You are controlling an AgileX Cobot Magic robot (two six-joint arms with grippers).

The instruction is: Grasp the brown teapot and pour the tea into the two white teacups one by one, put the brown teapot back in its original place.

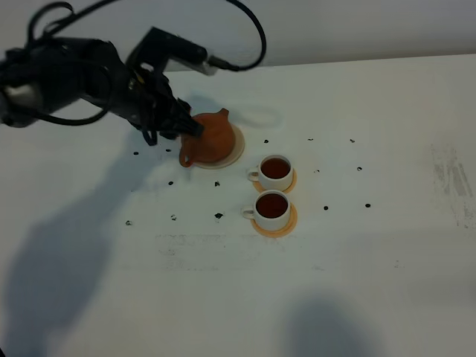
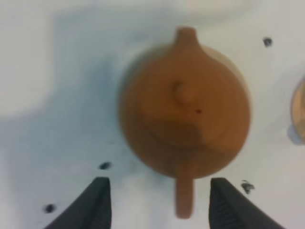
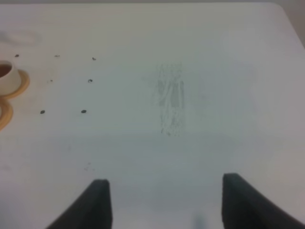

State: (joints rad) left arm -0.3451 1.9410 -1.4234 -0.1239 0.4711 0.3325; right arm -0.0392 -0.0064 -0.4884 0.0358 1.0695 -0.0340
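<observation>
One brown teapot (image 1: 210, 138) sits on one round beige coaster (image 1: 236, 149) on the white tabletop (image 1: 372, 282). The left gripper (image 2: 155, 202) is just beside the teapot, at the side where its handle sticks out; in the left wrist view the jaws stand apart with the handle (image 2: 184, 195) in the gap between them, touching neither one, so the jaws are open and hold nothing. The lid with its single knob (image 2: 182, 93) is on the pot.

Near the teapot, on the side away from the left arm, stand two white cups: one (image 1: 274, 171) closer to the teapot and the other (image 1: 271, 208) just beside the first, farther from the teapot. Each holds dark tea and each sits on its own small orange coaster (image 1: 286, 223), so two orange coasters in all. Small black marks (image 1: 218, 216) dot the tabletop around the teapot and cups.

The right gripper (image 3: 162, 202) hangs over bare tabletop well apart from the teapot, its jaws spread wide and empty.
</observation>
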